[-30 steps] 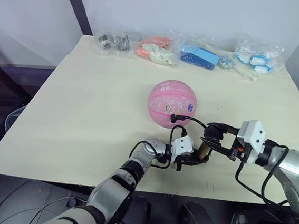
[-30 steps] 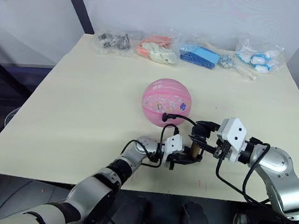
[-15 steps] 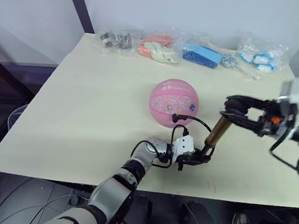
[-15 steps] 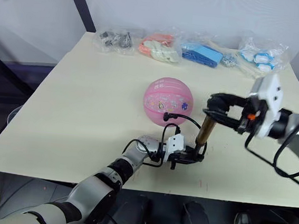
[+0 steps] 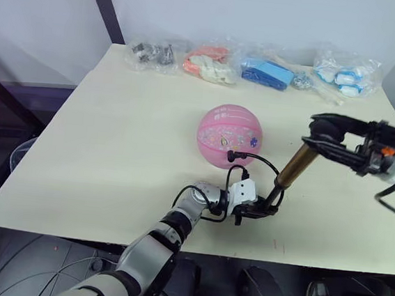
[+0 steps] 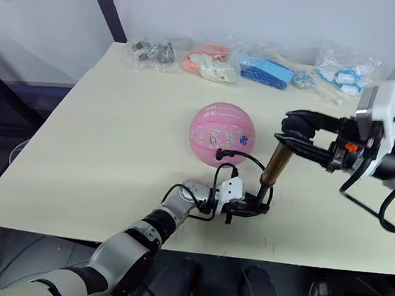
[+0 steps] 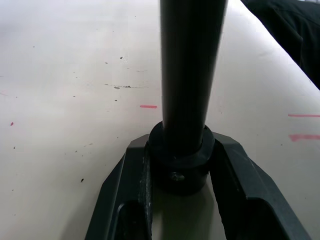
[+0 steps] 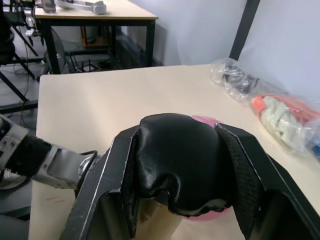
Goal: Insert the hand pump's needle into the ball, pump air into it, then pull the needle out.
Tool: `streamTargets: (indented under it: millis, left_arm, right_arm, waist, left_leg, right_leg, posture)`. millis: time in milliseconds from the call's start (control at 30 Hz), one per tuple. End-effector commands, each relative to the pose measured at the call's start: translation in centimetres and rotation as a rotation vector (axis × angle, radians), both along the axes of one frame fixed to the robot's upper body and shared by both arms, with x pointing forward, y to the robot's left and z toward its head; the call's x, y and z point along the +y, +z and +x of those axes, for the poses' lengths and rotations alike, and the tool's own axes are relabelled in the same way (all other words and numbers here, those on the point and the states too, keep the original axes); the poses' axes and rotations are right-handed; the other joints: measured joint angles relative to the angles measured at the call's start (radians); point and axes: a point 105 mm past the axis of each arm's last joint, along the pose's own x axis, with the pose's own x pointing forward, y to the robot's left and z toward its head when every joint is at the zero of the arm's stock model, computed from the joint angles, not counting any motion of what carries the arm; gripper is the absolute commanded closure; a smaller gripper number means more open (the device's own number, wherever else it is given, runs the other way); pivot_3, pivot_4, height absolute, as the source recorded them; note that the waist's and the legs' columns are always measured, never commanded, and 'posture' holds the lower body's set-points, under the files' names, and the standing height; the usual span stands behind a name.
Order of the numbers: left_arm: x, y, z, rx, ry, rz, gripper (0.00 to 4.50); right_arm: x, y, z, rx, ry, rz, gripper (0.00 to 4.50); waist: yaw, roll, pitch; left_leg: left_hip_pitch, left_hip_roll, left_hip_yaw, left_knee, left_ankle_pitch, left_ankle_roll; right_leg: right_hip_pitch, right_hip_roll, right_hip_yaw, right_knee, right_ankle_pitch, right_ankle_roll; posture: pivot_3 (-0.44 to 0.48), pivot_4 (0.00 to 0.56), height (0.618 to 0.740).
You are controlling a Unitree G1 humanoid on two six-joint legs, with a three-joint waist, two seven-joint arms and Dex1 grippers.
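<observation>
**Pump stretched between two claws on the pale bench**

A pale wooden bench [image 5: 113, 147] stands against a white wall, with a row of clear bags [image 5: 251, 66] along its far edge.

The left claw [image 5: 256, 211] lies low on the bench near its front edge, its two black fingers [image 7: 240, 185] pinching the black bottom cap of the hand pump [image 5: 290, 169]. The right claw [image 6: 303, 136] is raised above the bench on the right, pressed onto the pump's black handle [image 8: 177, 160], which sits wedged between its fingers.

Between the claws the pump leans, its gold-bronze barrel slanting up and to the right, with a dark rod below it running down to the cap.

From the pump's base a thin black hose [image 5: 252, 160] loops up to the ball [image 5: 229, 136], which rests on the bench just beyond the left claw. The hose's black fitting [image 5: 230, 153] touches the ball's near side; the needle itself is too small to make out.
</observation>
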Motion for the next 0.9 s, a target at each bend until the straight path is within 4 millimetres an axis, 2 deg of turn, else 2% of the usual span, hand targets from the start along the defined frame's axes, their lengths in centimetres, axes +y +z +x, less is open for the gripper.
streamTargets:
  millis: [33,167,300,500,633,700,767,900]
  left_arm:
    - [1.3,-3.6,-2.1,0.108,-0.032,0.125,3.37]
    - [1.3,-3.6,-2.1,0.108,-0.032,0.125,3.37]
    - [1.3,-3.6,-2.1,0.106,-0.029,0.125,3.37]
    - [1.3,-3.6,-2.2,0.108,-0.029,0.123,3.37]
    - [1.2,-3.6,-2.2,0.109,-0.029,0.123,3.37]
    - [1.3,-3.6,-2.1,0.109,-0.027,0.123,3.37]
    - [1.3,-3.6,-2.1,0.108,-0.027,0.125,3.37]
    - [1.3,-3.6,-2.0,0.109,-0.027,0.126,3.37]
  right_arm:
    - [1.1,-3.5,-0.2,0.088,0.023,-0.03,2.54]
    - [1.7,-6.0,-0.3,0.135,0.03,-0.02,2.54]
    - [2.4,-9.5,-0.6,0.195,0.041,-0.037,2.54]
    - [2.3,-12.7,-0.9,0.226,0.018,-0.067,2.54]
    - [2.2,-13.8,-1.0,0.216,-0.008,-0.096,2.54]
    - [2.1,-13.9,-1.0,0.196,-0.018,-0.106,2.54]
    - [2.2,-13.0,-0.9,0.174,-0.025,-0.081,2.54]
    - [1.8,-9.1,-0.5,0.088,-0.028,-0.048,2.54]
  waist:
    - [-0.001,-0.001,-0.001]
    - [-0.001,-0.001,-0.002]
    - [-0.001,-0.004,-0.004]
    - [-0.002,-0.006,-0.008]
    - [-0.001,-0.006,-0.008]
    - [-0.002,-0.005,-0.009]
    - [-0.001,-0.005,-0.009]
    - [-0.001,-0.004,-0.008]
  left_leg:
    - [0.0,0.0,0.0,0.0,0.0,0.0]
    - [0.001,0.0,0.0,0.0,0.0,0.0]
    - [0.001,0.0,-0.001,0.0,0.0,0.0]
    - [0.002,0.0,-0.001,-0.001,0.0,0.0]
    - [0.002,0.0,-0.001,-0.001,0.0,0.0]
    - [0.003,0.0,-0.001,-0.001,0.0,0.0]
    - [0.003,0.0,0.0,-0.001,0.0,0.0]
    - [0.002,0.0,-0.001,-0.001,0.0,0.0]
  right_leg:
    - [0.0,0.0,0.0,0.0,0.0,0.0]
    - [0.001,0.001,0.0,0.0,0.0,0.0]
    - [0.001,0.001,0.0,0.0,0.0,0.0]
    - [0.001,0.001,0.0,0.0,0.0,0.0]
    - [0.001,0.002,0.0,0.0,0.0,0.0]
    - [0.001,0.002,0.0,0.0,0.0,0.0]
    - [0.001,0.001,0.0,0.0,0.0,0.0]
    - [0.001,0.001,0.0,0.0,0.0,0.0]
  posture:
    - [0.0,0.15,0.74]
    - [0.0,0.15,0.74]
    - [0.0,0.15,0.74]
    - [0.0,0.15,0.74]
    - [0.0,0.15,0.74]
    - [0.0,0.15,0.74]
    - [0.0,0.15,0.74]
    - [0.0,0.15,0.74]
